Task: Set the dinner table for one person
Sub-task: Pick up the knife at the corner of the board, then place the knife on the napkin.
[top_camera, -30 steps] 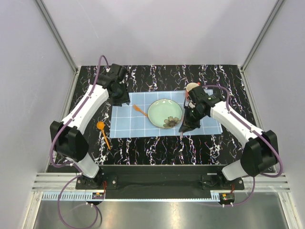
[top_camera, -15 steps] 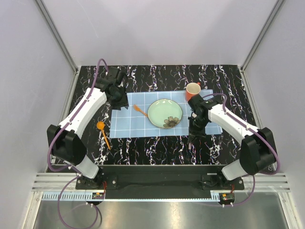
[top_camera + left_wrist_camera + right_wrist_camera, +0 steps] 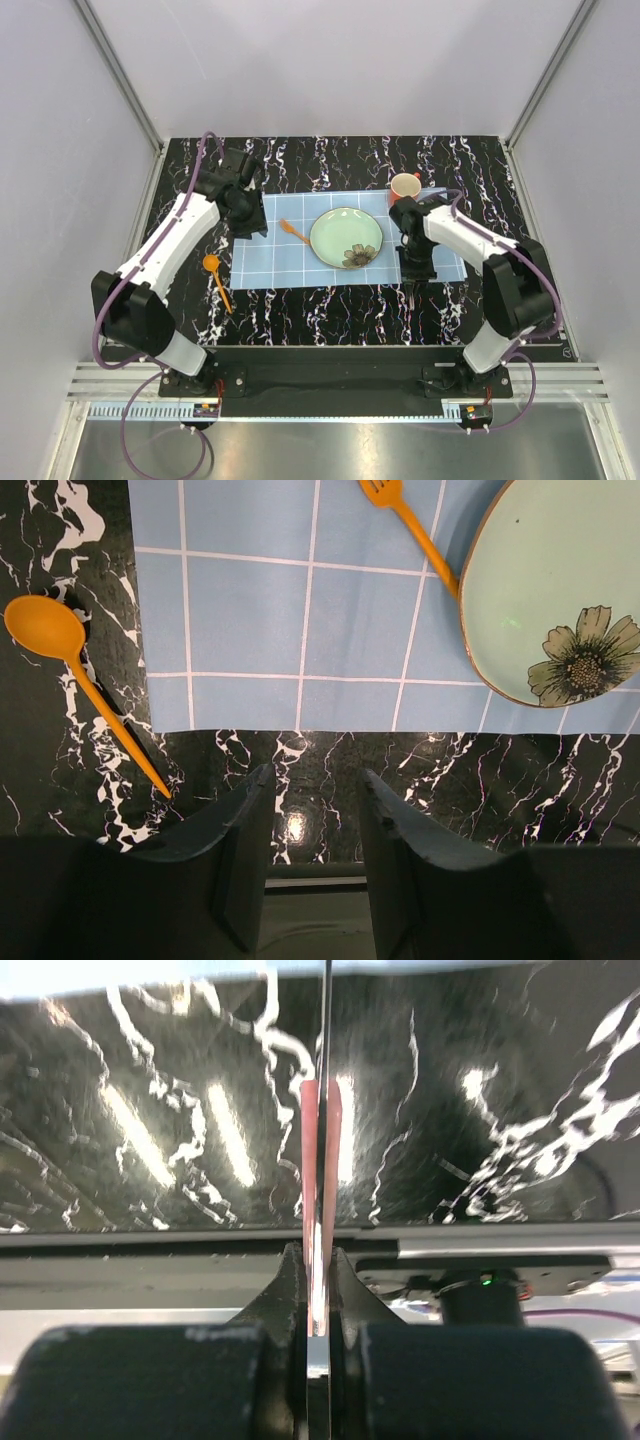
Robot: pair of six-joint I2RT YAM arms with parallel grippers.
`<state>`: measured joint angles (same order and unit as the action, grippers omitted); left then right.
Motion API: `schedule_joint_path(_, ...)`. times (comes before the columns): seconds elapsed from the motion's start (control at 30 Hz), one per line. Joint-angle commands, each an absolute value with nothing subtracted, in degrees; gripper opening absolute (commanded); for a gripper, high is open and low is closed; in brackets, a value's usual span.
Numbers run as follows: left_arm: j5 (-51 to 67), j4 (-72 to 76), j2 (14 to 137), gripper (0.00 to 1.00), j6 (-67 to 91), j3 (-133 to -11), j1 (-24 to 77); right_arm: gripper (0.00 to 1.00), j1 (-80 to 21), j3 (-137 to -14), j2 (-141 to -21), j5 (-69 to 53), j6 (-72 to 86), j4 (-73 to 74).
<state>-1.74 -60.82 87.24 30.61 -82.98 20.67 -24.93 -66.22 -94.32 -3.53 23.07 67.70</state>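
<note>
Right claw (image 3: 318, 1260): I'm clamped on a thin pink flat utensil (image 3: 318, 1150), edge-on, running straight out from my fingers.
Left claw (image 3: 312, 790): fingers apart, nothing between them, by the edge of the light blue gridded placemat (image 3: 250, 620).
Table: the glossy black white-veined dinner table (image 3: 330, 310) lies under both claws, long axis left to right.

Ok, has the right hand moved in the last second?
Yes. The right hand has shifted right, away from the pale green flowered plate, toward the light blue gridded placemat's near right corner.
</note>
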Motion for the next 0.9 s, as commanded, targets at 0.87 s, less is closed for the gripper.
schedule_joint_path(0.87,1.14,-59.59,85.43,0.42,31.2,-82.7,20.83,0.0,-22.94,-81.38,-112.24,5.97,20.56,68.03)
